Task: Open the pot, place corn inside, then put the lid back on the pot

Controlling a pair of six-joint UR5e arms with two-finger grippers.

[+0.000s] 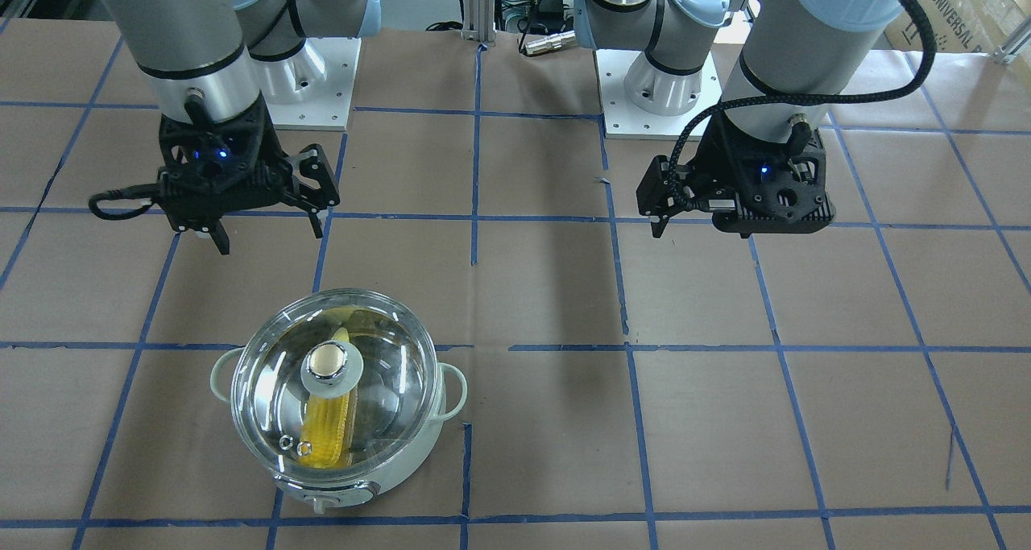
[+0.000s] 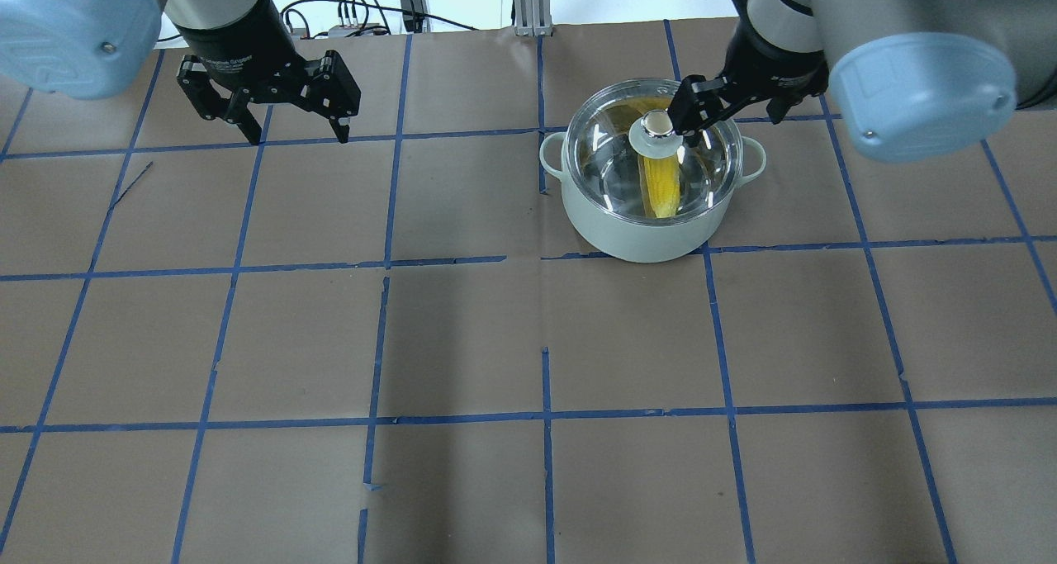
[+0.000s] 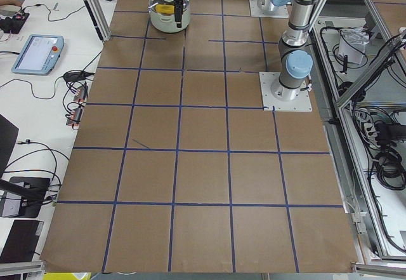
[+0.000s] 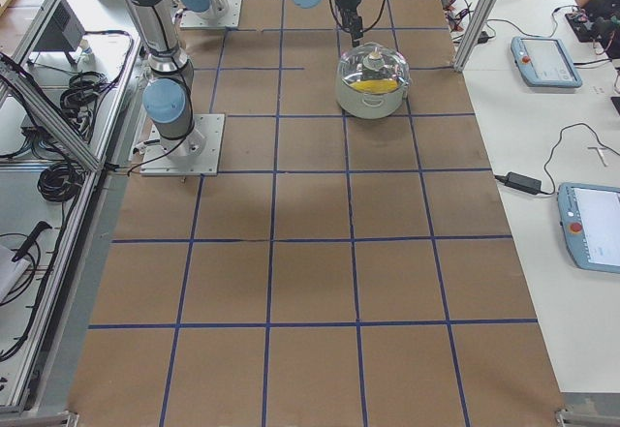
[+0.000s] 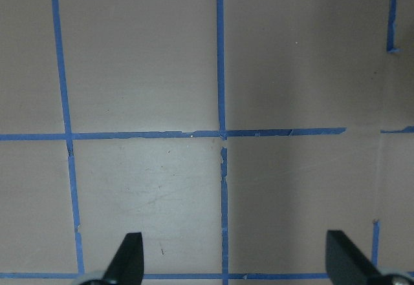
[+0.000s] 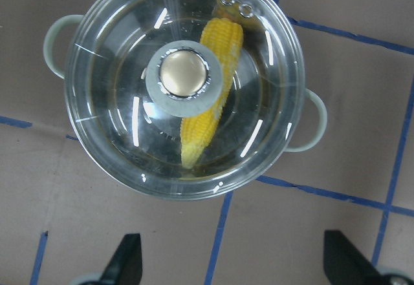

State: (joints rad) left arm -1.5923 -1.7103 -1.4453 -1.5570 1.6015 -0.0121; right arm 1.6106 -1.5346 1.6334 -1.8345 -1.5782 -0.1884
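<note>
hovering with my right claw (image 6: 233, 259) spread and empty, i judge the job finished: glass lid (image 6: 184, 73) seated on the mint pot (image 6: 315, 120) just below and ahead of it, corn cob (image 6: 210, 107) inside, so next i need only lift clear, left claw (image 2: 297, 137) spread too, well aside.

A clear, glossy glass lid (image 6: 123, 123) with a polished metal knob (image 6: 184, 73) caps the smooth, pale mint pot (image 2: 636, 246), whose shiny steel bowl holds ridged, plastic-looking yellow corn (image 6: 223, 42), on matt brown paper (image 2: 462, 341) gridded with blue tape (image 2: 546, 465).
</note>
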